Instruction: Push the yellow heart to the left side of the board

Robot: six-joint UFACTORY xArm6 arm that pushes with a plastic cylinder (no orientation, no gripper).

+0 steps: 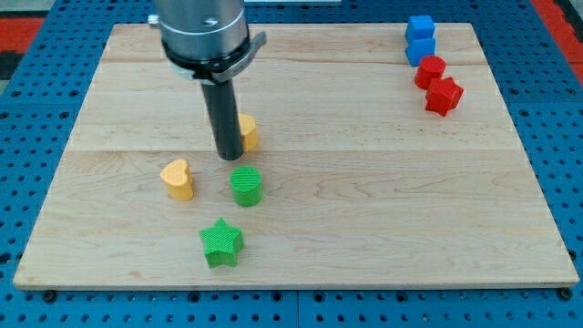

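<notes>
The yellow heart (178,179) lies on the wooden board (364,200), left of centre. My tip (228,158) stands a little to the heart's upper right, apart from it. The rod partly hides a second yellow block (248,133) just to its right; that block's shape cannot be made out. A green cylinder (246,186) sits just below my tip.
A green star (221,242) lies below the cylinder, near the board's bottom edge. At the view's top right are two blue blocks (420,39) and two red blocks (437,84) close together.
</notes>
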